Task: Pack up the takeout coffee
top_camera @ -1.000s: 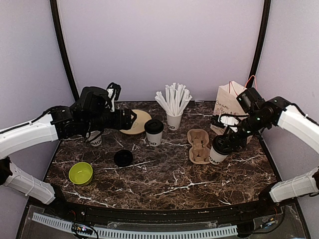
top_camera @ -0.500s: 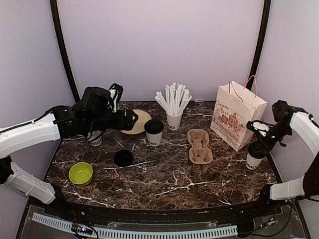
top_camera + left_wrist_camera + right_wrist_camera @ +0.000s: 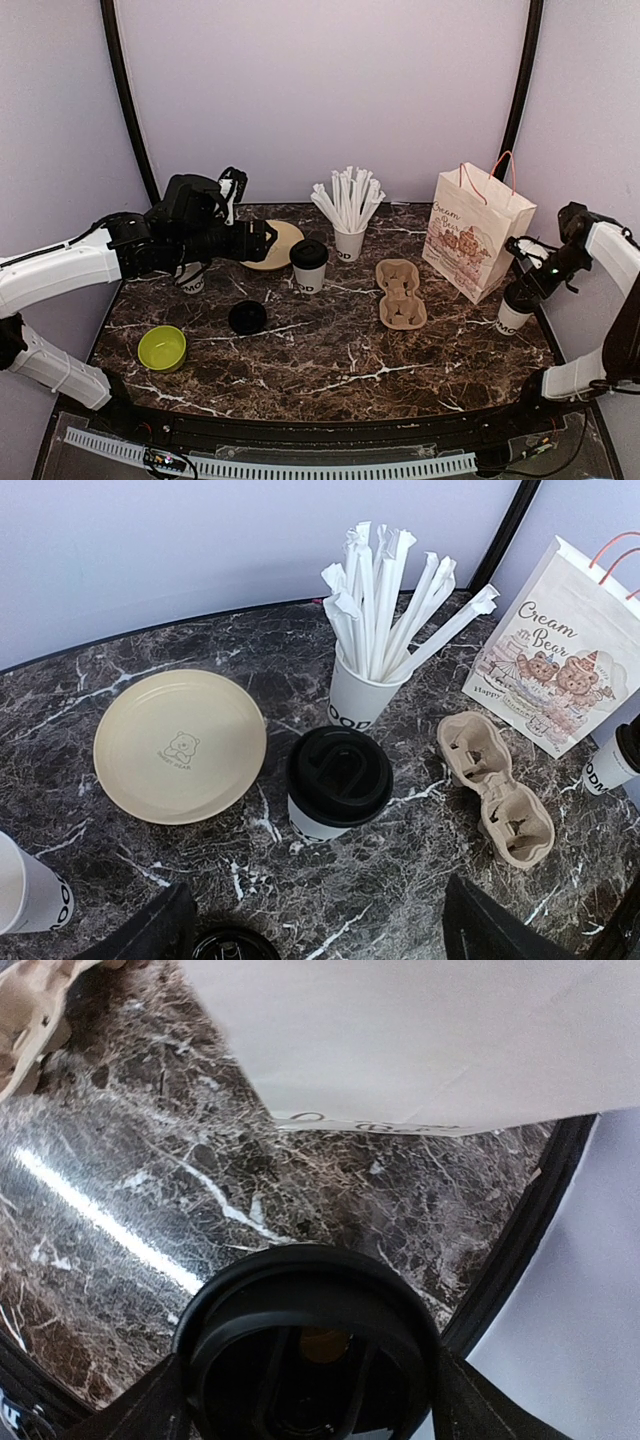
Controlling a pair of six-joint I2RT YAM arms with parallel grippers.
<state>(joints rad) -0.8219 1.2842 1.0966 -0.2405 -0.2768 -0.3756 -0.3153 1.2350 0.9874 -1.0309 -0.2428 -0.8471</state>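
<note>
Changed: the right gripper (image 3: pixel 528 285) has carried one cup (image 3: pixel 511 314) from the carrier (image 3: pixel 400 293) to the right edge of the table (image 3: pixel 330 350), beside the bag (image 3: pixel 470 235).
Right jaws: flanking its lid (image 3: pixel 310 1340); whether gripping or loosened, I cannot tell.
Left gripper (image 3: pixel 320 935): wide, empty.
Other cup (image 3: pixel 309 265): mid-table, untouched.
Meaning: probably being set down beside the bag, skipping the carrier.

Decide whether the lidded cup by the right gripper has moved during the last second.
Yes. The lidded cup moved right, from beside the cardboard cup carrier to the right of the paper bag.
</note>
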